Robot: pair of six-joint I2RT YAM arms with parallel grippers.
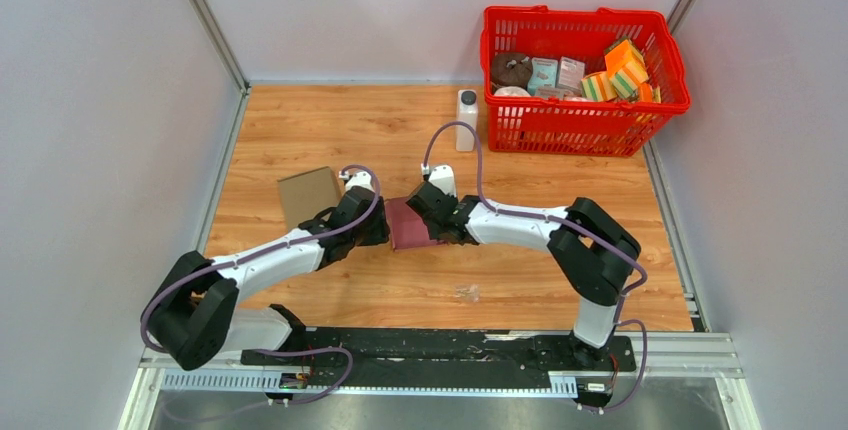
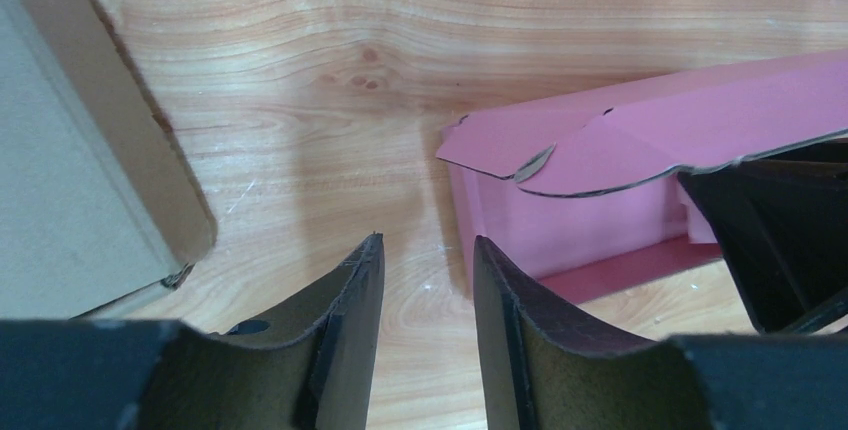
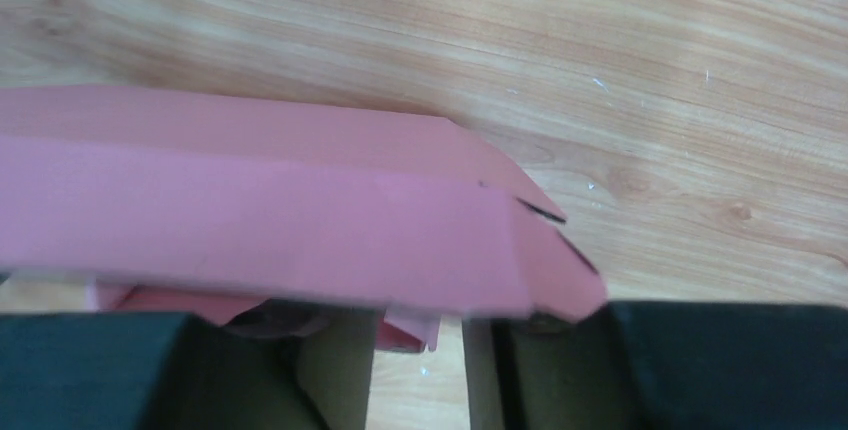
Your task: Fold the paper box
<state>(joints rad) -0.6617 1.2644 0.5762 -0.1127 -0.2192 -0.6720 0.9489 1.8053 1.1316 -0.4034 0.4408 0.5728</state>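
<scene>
Two arms met at the middle of the wooden table [image 1: 330,120], with one pink paper box [image 1: 408,225] between them. The box lay on the wood, partly folded. One long wall stood up and a notched flap leaned over its hollow.

The left gripper [image 2: 428,280] sat low beside the box's near corner. Its two fingers were spread, with only bare wood in the gap, and pinched nothing. The right gripper [image 3: 420,360] was at the box's other side. In the left wrist view it showed as a dark shape under the flap. Its own camera showed its two fingers a little apart with a strip of table between them. Their tips were hidden behind the pink flap that ran across that view, and nothing was seen clamped between them.

One plain brown cardboard box [image 1: 308,196] lay closed just left of the left gripper, apart from the pink one. One white bottle [image 1: 466,118] stood upright beside the one red basket [image 1: 570,132] at the far right. In the basket were one round brown thing [image 1: 512,68], two small cartons [image 1: 543,72] and at least three striped sponges [image 1: 628,78]. One small clear scrap [image 1: 465,292] lay on the wood nearer the arm bases.

The cartons carried print, but it was too small to read. No other writing or brand could be made out.
</scene>
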